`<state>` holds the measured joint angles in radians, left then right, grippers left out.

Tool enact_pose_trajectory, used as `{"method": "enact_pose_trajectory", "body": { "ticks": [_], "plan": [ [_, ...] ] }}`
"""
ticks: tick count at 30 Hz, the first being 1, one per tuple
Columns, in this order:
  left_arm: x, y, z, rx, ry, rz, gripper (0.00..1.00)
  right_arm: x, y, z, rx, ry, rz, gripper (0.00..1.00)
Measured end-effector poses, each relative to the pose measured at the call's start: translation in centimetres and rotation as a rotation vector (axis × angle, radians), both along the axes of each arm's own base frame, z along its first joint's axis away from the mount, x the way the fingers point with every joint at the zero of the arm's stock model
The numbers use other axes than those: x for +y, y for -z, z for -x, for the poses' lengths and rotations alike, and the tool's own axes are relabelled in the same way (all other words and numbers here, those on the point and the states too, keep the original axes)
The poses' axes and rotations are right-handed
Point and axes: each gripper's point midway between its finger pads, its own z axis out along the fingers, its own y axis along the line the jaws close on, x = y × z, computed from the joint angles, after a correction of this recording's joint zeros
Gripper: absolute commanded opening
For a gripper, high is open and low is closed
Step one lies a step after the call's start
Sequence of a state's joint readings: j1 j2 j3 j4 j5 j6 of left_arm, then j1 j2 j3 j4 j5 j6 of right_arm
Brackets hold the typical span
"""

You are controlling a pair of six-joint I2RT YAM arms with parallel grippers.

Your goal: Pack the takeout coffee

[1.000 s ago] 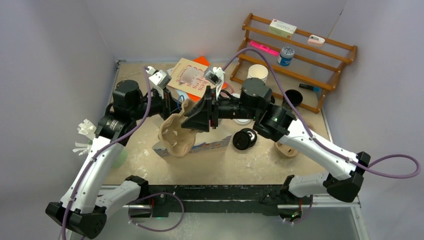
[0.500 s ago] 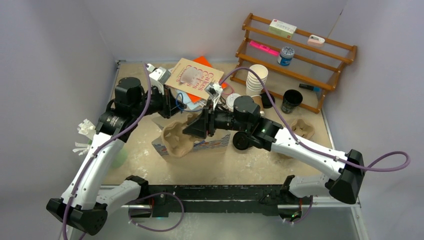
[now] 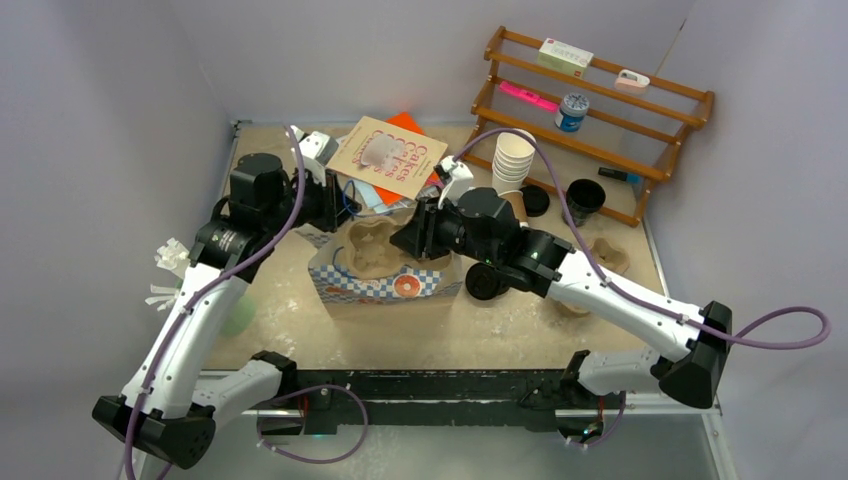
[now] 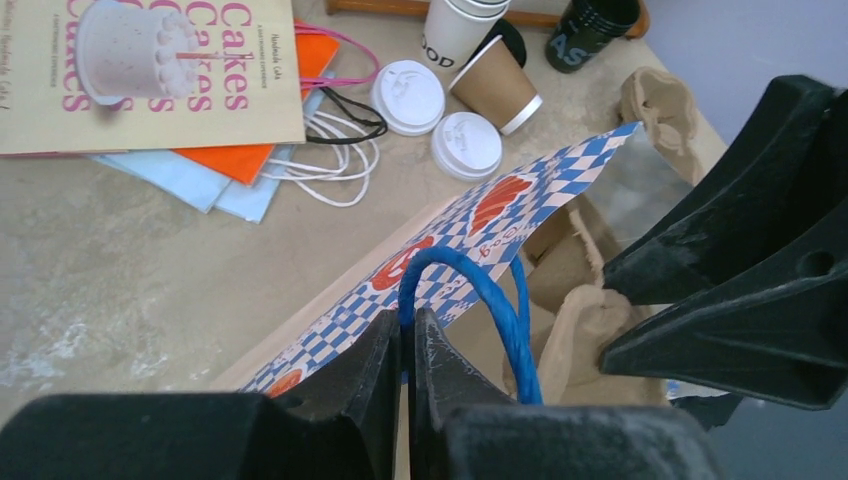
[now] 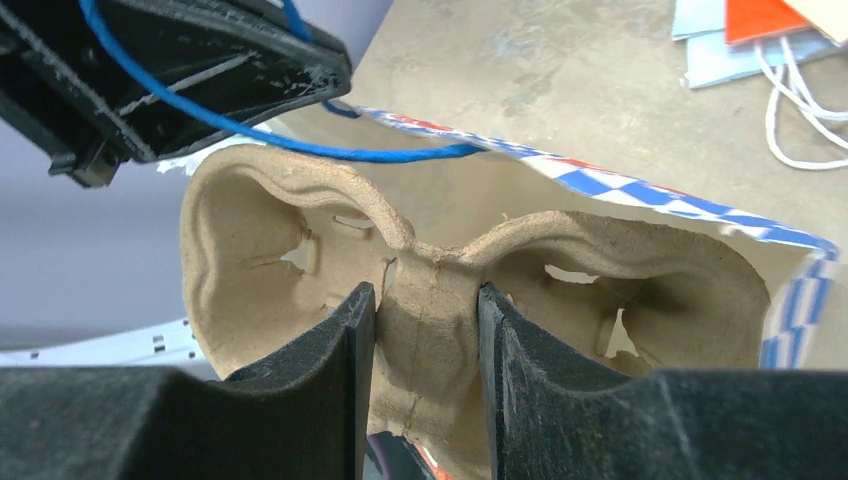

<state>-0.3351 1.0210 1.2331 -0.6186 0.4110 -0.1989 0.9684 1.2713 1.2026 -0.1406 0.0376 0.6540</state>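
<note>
We see the black lidded cup (image 3: 486,282) on the counter (image 3: 500,330) at the bag's 3 o'clock, half hidden under the right arm. The brown cup (image 4: 497,88) lies tipped at the bag's 1 o'clock, just beside two white lids (image 4: 408,97). Neither cup is in the checked bag (image 3: 390,288), and the cardboard carrier (image 5: 590,235) fills its mouth. The right pincer (image 5: 425,295) grasps the carrier's middle ridge. The left pincer (image 4: 407,325) is clenched on the bag's blue handle (image 4: 500,310). At 12 o'clock a book (image 4: 150,60) reads "Cakes". The stack of white cups (image 4: 455,30) shows "OD", and an open black cup (image 4: 590,25) shows "AS".
</note>
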Motion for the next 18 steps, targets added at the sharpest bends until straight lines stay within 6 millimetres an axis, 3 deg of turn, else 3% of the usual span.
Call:
{"method": "enact_pose_trajectory", "body": {
  "ticks": [4, 7, 11, 18],
  "plan": [
    [0.6, 0.4, -0.4, -0.007, -0.028, -0.032, 0.42, -0.3, 0.1, -0.2, 0.023, 0.031, 0.003, 0.35],
    [1.1, 0.8, -0.6, -0.001, -0.051, -0.055, 0.54, -0.3, 0.0, -0.1, 0.039, 0.036, -0.011, 0.35],
    [1.9, 1.6, -0.5, 0.022, -0.087, -0.092, 0.60, -0.5, -0.4, 0.0, 0.058, 0.054, -0.028, 0.35],
    [3.8, 3.5, 0.3, 0.090, -0.159, -0.170, 0.63, -1.0, -1.5, -0.1, 0.072, 0.099, -0.072, 0.34]
  ]
}}
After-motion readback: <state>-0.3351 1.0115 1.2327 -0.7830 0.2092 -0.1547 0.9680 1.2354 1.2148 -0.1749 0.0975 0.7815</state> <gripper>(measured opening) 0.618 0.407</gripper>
